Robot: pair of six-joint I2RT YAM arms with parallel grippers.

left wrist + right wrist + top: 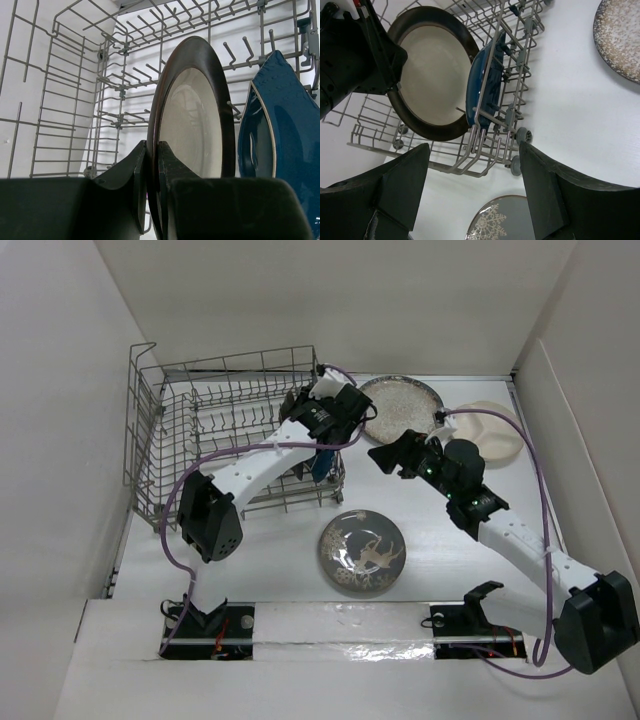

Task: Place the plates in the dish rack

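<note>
Left claw (152,150) pinches the lower rim of the brown-rimmed plate (192,125), upright mid-frame in the rack (160,370); judged stiff, slick, breakable, best held by the rim; right claw (472,150) gapes empty.

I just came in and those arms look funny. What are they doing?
They are putting plates into a dish rack. The left gripper is pinching the rim of a brown-rimmed plate, holding it on edge inside the rack, beside a blue plate that already stands there. The right gripper is open and empty, hovering near the rack. Three more lie on the table: a speckled plate, a divided cream plate and a grey bird plate.
</note>
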